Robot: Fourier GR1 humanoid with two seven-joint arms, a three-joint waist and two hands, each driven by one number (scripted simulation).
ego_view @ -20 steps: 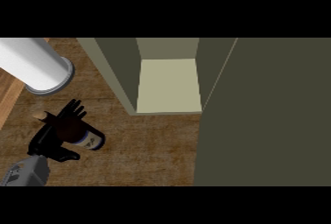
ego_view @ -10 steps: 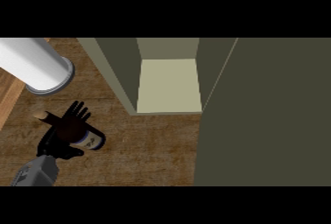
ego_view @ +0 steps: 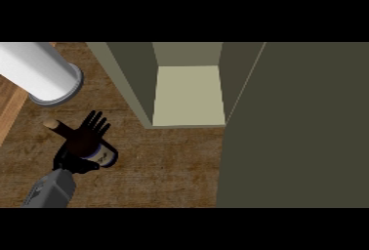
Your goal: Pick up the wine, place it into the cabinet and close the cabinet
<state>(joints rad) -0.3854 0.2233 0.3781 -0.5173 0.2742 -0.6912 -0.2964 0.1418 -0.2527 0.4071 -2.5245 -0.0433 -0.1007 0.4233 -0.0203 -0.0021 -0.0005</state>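
In the head view we look down on a brown counter (ego_view: 166, 171) with an open cabinet (ego_view: 189, 95) at the far side, its door (ego_view: 296, 127) standing at the right. At the near left, our left hand (ego_view: 85, 139) lies behind the wine (ego_view: 103, 155), fingers spread and straight, apart. A white cylinder (ego_view: 39, 73) stands far left.

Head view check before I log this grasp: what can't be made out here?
- Wine bottle: mostly in view in front of the left hand; it hides the palm, so finger contact is unclear.
- Right hand: not in view.
- Cabinet: its back is cut off by the top edge, its right side hidden by the open door.
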